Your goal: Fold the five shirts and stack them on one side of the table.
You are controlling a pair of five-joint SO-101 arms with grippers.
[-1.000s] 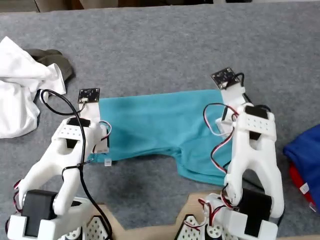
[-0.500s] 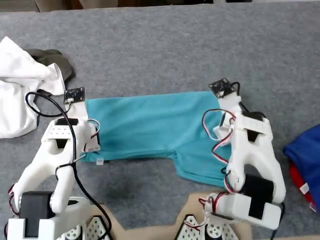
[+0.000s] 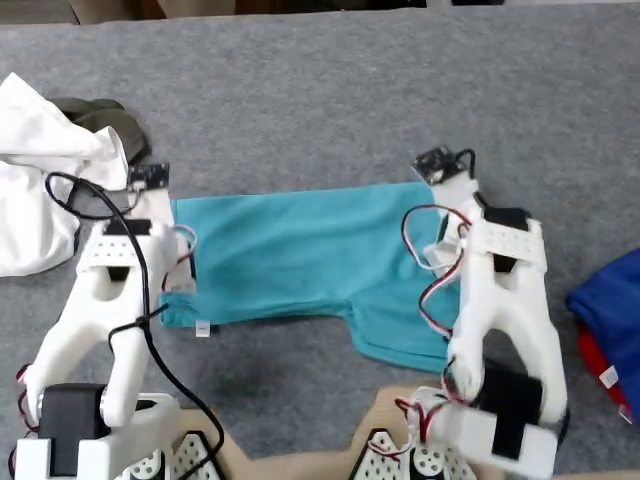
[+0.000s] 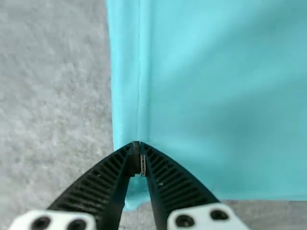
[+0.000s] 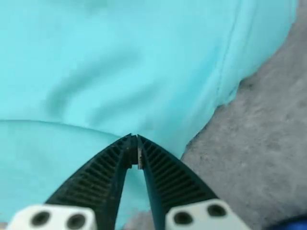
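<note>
A teal shirt [image 3: 300, 250] lies spread flat across the middle of the grey table [image 3: 350, 90], one sleeve reaching toward the front edge. My left gripper [image 4: 136, 145] is shut with its tips pinching the shirt's left hem [image 4: 139, 96] close to the near corner. In the high view that arm [image 3: 120, 260] stands over the shirt's left edge. My right gripper [image 5: 134, 138] is shut on the cloth close to the shirt's right edge, grey table beside it. The right arm [image 3: 495, 270] covers that side of the shirt [image 5: 120, 57].
A crumpled white shirt [image 3: 40, 190] lies at the far left, with a dark olive shirt [image 3: 112, 120] behind it. A blue shirt [image 3: 610, 290] and a red one [image 3: 600, 372] sit at the right edge. Bare table stretches behind the teal shirt.
My left arm has moved left, drawing the teal shirt's left edge outward so the shirt lies wider. The right arm shifted slightly toward the front edge.
</note>
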